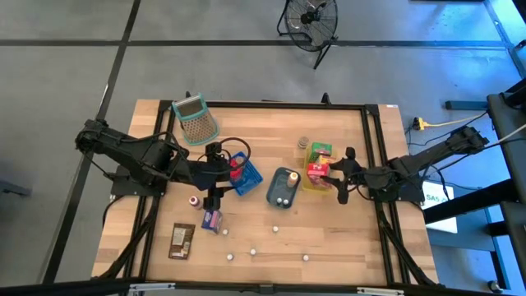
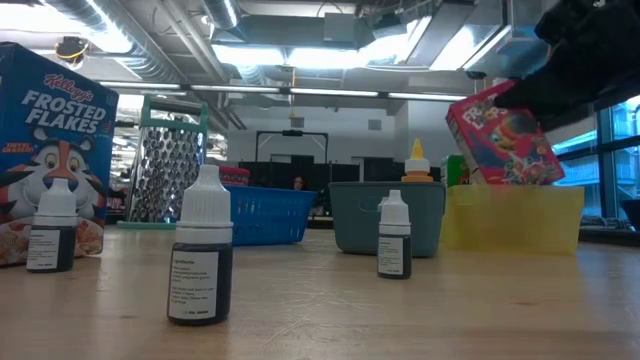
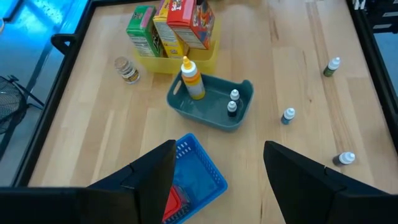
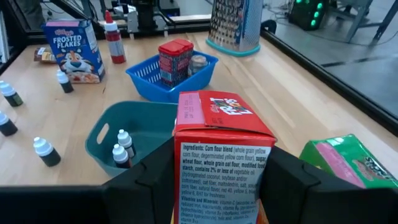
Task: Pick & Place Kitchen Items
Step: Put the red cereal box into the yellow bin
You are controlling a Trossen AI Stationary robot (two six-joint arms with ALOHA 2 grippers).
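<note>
My right gripper [image 1: 333,177] is shut on a red cereal box [image 4: 221,143] over the yellow tray [image 2: 515,220], which also holds a green box [image 3: 142,28] and a yellow box [image 3: 166,34]. My left gripper [image 3: 217,168] hangs open above the blue basket [image 1: 244,177], touching nothing; a red tin [image 4: 175,59] stands in the basket. The teal tray [image 1: 282,187] holds an orange-capped bottle [image 3: 191,79] and two small dropper bottles [image 3: 232,102]. Several dropper bottles [image 2: 200,260], a Frosted Flakes box [image 4: 73,46] and a brown packet [image 1: 182,240] sit on the table. My right gripper pinches the red cereal box between its two fingers, one on each side of the ingredients panel [image 4: 221,171]. The fingers come level from the table's right. The box is tilted, upper end [image 2: 490,105] in the gripper, lower end at the yellow tray's rim; whether it rests there is hidden.
A metal grater [image 1: 195,119] stands near the far left corner and a small jar [image 1: 303,144] beside the yellow tray. A red-capped bottle [image 1: 194,201] stands left of the Frosted Flakes box. Small white bottles dot the near half of the table [image 1: 353,247].
</note>
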